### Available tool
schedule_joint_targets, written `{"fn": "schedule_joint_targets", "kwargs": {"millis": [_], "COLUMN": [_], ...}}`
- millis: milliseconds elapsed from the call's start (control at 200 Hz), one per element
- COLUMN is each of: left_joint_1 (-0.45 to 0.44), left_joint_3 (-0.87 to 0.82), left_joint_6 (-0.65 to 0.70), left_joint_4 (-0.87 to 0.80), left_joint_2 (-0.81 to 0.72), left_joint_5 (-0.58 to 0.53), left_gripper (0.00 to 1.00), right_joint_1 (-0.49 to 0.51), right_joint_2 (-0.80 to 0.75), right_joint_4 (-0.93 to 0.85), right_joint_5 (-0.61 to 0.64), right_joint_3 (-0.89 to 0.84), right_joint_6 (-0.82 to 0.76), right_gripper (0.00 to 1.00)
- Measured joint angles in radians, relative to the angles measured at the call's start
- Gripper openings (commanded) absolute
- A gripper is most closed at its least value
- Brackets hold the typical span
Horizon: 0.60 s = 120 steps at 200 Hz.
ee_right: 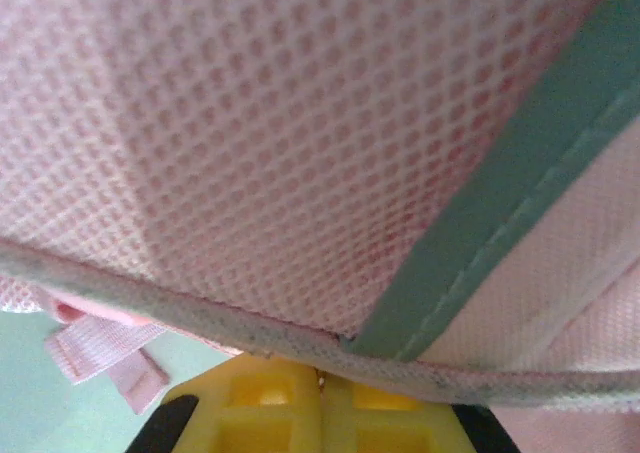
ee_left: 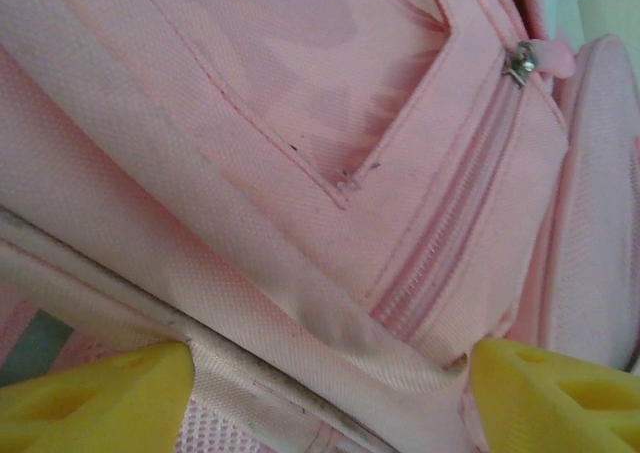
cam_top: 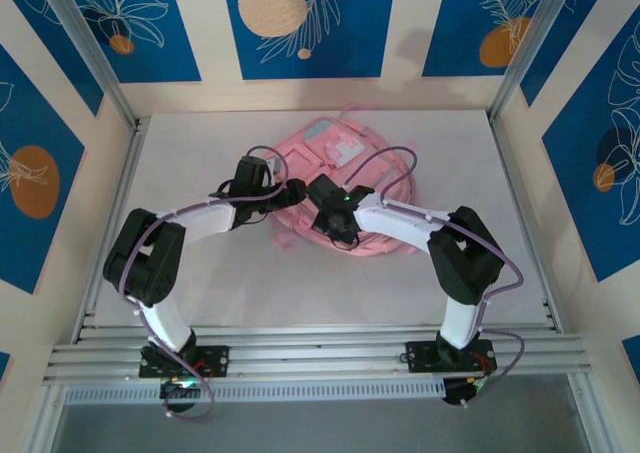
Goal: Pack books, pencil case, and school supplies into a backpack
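Right gripper (ee_right: 320, 373) is clamped tight on the backpack (ee_right: 250, 123) at its piped rim. Left gripper (ee_left: 332, 368) straddles a seam, jaws apart. Best to lift that rim slowly, 1 firm pinch, so the mouth gapes.

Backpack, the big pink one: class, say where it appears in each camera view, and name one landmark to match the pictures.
Top external: the large pink fabric backpack lies mid-table, towards the back.
Left wrist: close up, its zipped pocket panel crosses the frame.
Right wrist: close up, its pink mesh and teal trim.
Shared landmark: pale piped edge low in both wrist views.
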Motion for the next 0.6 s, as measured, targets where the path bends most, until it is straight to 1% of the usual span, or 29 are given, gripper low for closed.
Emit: {"fn": "schedule_joint_targets", "kwargs": {"millis": [120,185,380,455,600], "left_joint_1": [-0.003,0.0,0.034,0.042,0.046], "left_joint_3": [0.02,0.054,0.19,0.246,0.344], "left_joint_6": [-0.008,-0.014,-0.029,-0.029,-0.002], "left_joint_4": [0.038,0.057,0.072,0.047,-0.026], "left_joint_2": [0.05,0.083,0.199,0.234,0.285], "left_joint_5": [-0.032,-0.045,-0.046,-0.043,-0.025], "left_gripper": [0.63,0.6,0.6,0.61,0.66], "right_joint_1": [-0.003,-0.009,-0.051,-0.068,-0.123], "right_joint_2": [-0.008,-0.034,-0.137,-0.169,-0.217], "right_joint_4": [0.005,0.008,-0.004,-0.002,0.008], "right_joint_5": [0.001,-0.003,-0.049,-0.053,-0.092], "right_joint_3": [-0.006,-0.031,-0.114,-0.141,-0.172], "right_joint_6": [-0.03,-0.065,-0.244,-0.321,-0.453], "right_gripper": [0.0,0.0,0.0,0.0,0.0]}}
